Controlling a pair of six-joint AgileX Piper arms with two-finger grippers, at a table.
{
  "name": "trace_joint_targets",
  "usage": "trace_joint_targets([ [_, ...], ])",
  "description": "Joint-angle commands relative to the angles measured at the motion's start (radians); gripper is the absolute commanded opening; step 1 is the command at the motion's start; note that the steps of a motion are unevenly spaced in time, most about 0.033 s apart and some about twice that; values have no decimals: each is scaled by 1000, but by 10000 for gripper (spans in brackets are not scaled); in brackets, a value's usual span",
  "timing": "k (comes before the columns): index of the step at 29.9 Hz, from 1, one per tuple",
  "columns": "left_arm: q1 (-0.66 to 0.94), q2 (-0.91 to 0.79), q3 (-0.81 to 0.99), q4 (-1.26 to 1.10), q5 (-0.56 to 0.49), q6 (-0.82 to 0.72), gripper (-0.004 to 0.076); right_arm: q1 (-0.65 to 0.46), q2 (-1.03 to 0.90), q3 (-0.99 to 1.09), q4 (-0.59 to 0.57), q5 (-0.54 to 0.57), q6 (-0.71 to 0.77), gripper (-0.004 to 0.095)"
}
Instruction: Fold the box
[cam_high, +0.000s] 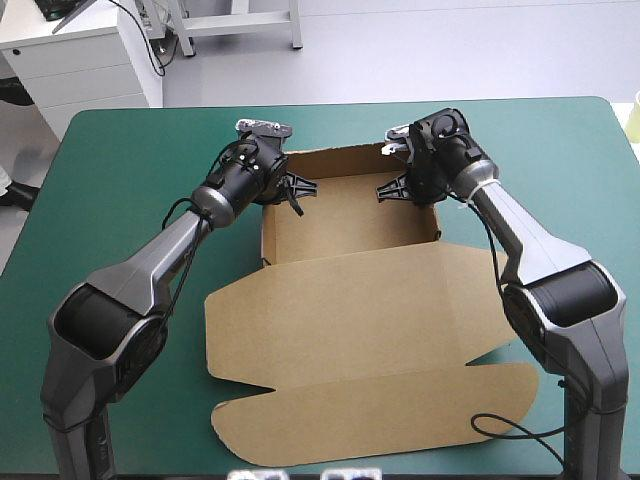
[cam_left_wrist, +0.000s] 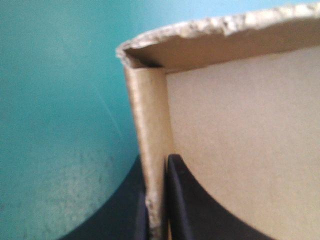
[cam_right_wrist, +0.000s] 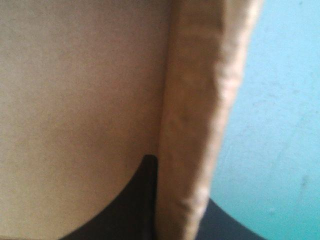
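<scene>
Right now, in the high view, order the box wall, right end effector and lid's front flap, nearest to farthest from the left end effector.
1. Box wall: clamped in the left end effector.
2. Right end effector: across the tray.
3. Lid's front flap: flat, by the table's near edge.

Teal-green table (cam_high: 110, 190) on pale floor (cam_high: 450, 50), white cabinet (cam_high: 80, 65) beyond.

The box (cam_high: 350, 215) stands on the table (cam_high: 120, 180), its lid (cam_high: 350, 300) flat before it.
</scene>
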Motion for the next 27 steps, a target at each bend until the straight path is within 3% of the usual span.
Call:
trace_joint_targets([
  [1,21,2,-25,-52,-48,81,-8,-27,-30,-37,41,-43,-73,-14],
  [10,48,67,-25,-88,-88,122,-6,-60,43,-37,42,-50,-113,-12],
  [13,51,63,-28,-95,-82,130,0,-60,43,-49,37,-31,-140,48],
  [16,53,44,-30,-108,-65,173,59,-60,43,-94,-4,22,-166,201],
  [20,53,17,-45,-130,-32,173,203,-60,38,-168,5,22,-153,424],
  [24,53,-4,-81,-131,3,173,296,-60,32,-220,26,24,-160,450],
  [27,53,-17,-117,-134,24,173,308,-60,10,-223,14,24,-160,450],
])
